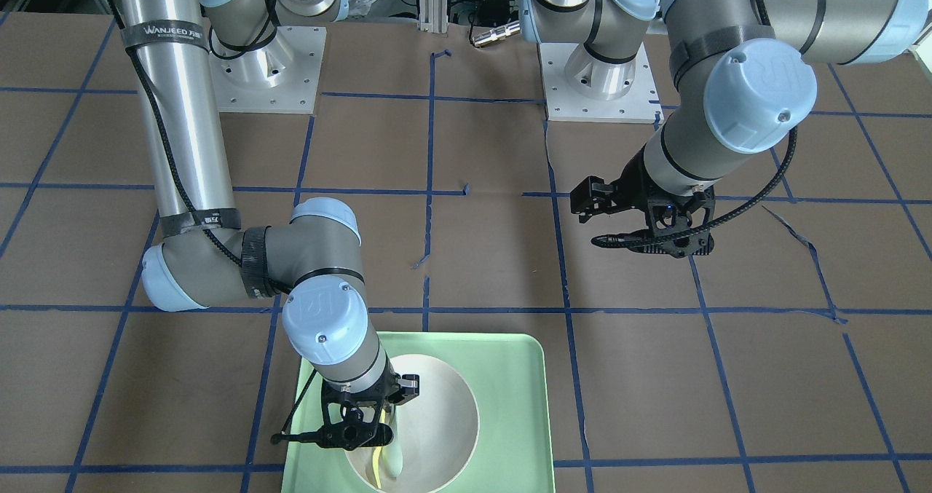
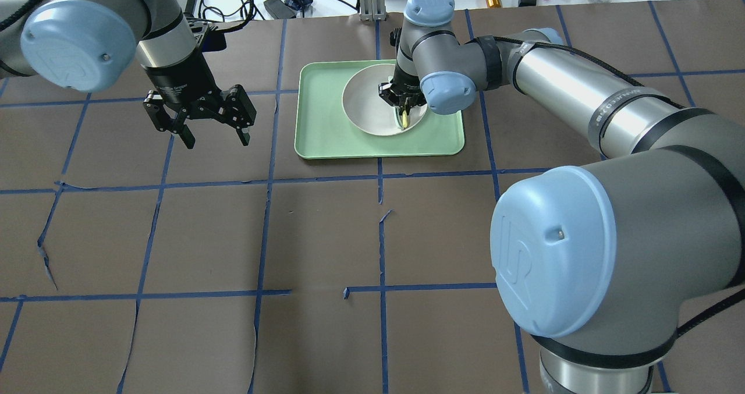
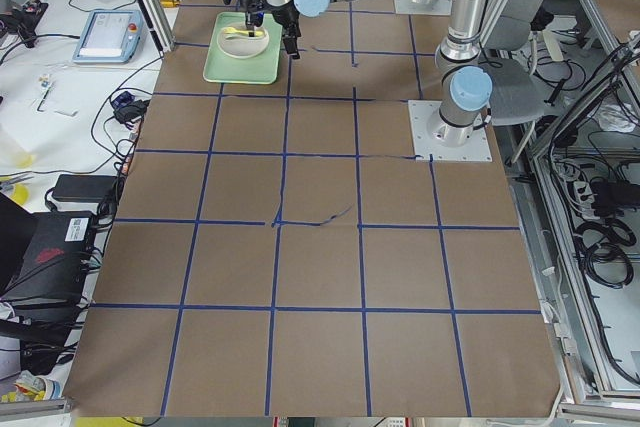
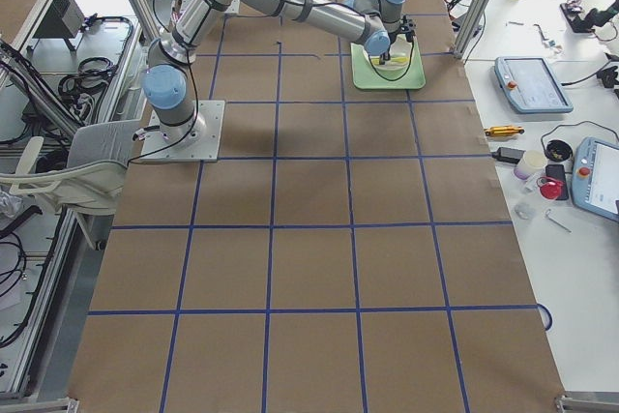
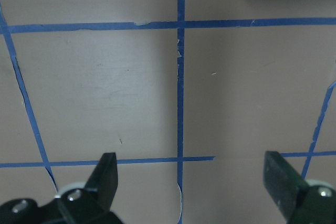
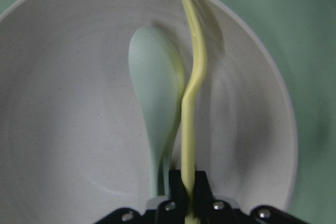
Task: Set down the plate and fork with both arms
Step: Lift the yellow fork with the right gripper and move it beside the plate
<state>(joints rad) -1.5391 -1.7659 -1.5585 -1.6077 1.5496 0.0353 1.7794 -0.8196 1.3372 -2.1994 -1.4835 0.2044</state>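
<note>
The right gripper (image 2: 401, 102) pinched the fork (image 2: 403, 119) at the plate's (image 2: 364, 100) 4 o'clock, beside a spoon (image 6: 155, 93); the plate sat on the tray (image 2: 326, 135) (lifting the fork out seemingly remained). The left gripper (image 2: 217, 141) hung spread at 9 o'clock.

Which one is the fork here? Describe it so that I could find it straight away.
Find the mint-green tray on the brown table; the round off-white plate sits on it. Inside the plate are two slim utensils side by side: the fork is the pale yellow one pinched by the right gripper, not the grey-green spoon.
</note>
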